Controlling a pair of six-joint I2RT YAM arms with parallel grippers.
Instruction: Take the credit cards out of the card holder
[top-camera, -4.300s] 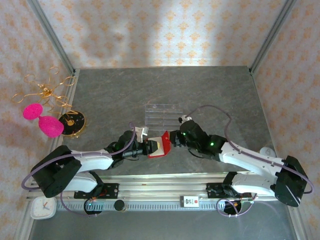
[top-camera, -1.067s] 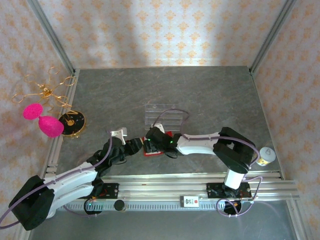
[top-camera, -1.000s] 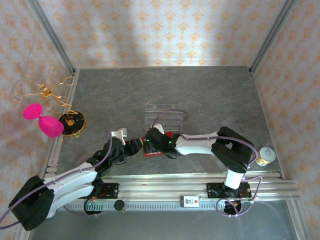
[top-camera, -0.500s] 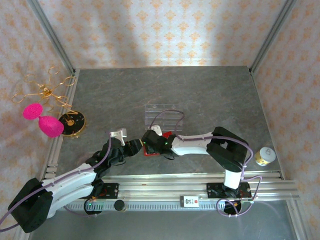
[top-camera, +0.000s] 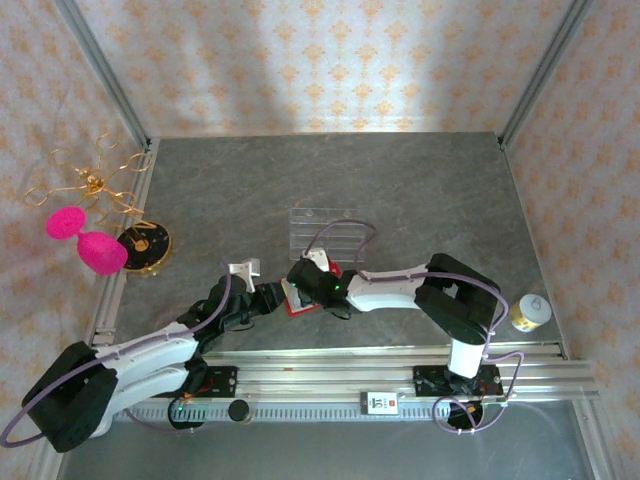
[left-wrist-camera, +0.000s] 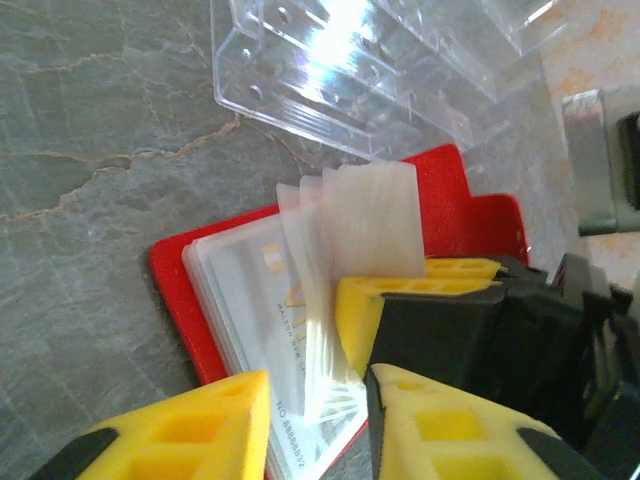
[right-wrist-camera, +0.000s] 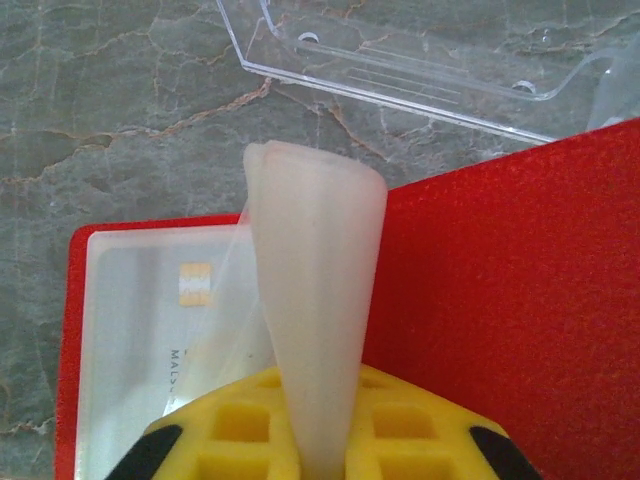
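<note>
- The red wallet (top-camera: 312, 300) lies open on the table, near the middle and towards the near edge, just on the near side of the clear slotted tray (top-camera: 325, 232). A whitish-grey chip card (right-wrist-camera: 150, 320) sits in its left half, apparently under clear plastic.
- The right gripper (right-wrist-camera: 315, 395) is clamped on the clear card sleeves (right-wrist-camera: 315, 260), a bunched fan of them, not on a card. A pull from here would likely raise the sleeves and the wallet with them while the card stays put. A hard tug could also tear the sleeves at their binding.
- The left gripper (left-wrist-camera: 318, 400) has its yellow fingers (left-wrist-camera: 180, 430) partly apart, with the gap empty, above the wallet's left edge. They do not pinch it, so nothing anchors the wallet, and it may slide or flip towards the tray.
- The two grippers are crowded: in the left wrist view the right one's body sits just beside the left one's finger. Any sideways correction risks a knock that jolts the wallet loose.
- The tray lies just beyond the wallet's far edge, so an upward or outward sweep could shove it.
- If a card slips free unheld, it would land flat on the table, where thin plastic is awkward to pinch.
</note>
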